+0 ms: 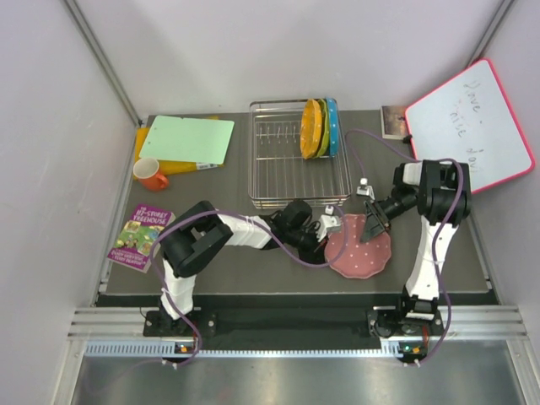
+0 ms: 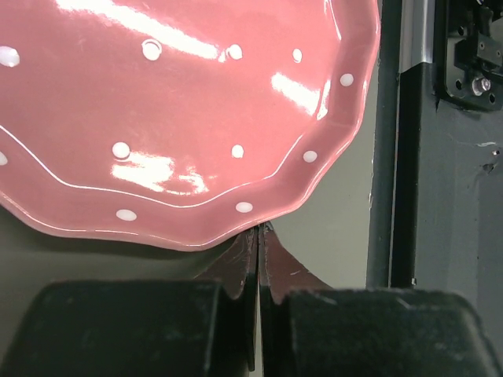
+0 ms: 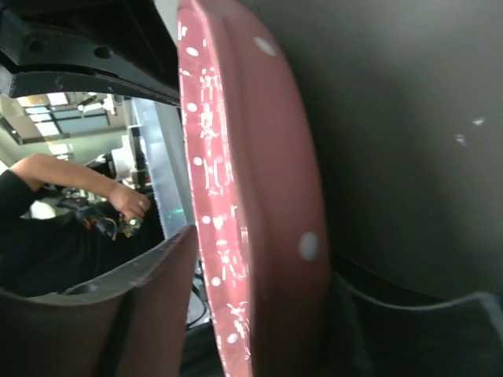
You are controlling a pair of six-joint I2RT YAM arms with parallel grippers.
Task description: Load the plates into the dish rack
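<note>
The pink plate [image 1: 361,251] is found at about five o'clock from the dish rack [image 1: 278,169] in the top view. Its rim is between the fingers of the right gripper [image 1: 372,226]. The left gripper [image 1: 327,226] is seen with its jaws pressed together, their tips at the plate's nine o'clock edge. The orange plate [image 1: 310,128], yellow-green plate [image 1: 321,126] and blue plate [image 1: 332,126] are stood upright at the rack's two o'clock end.

Green cutting board [image 1: 187,139], orange cup [image 1: 150,174] just beside it, book [image 1: 140,240] nearer, whiteboard [image 1: 469,126] far right.
</note>
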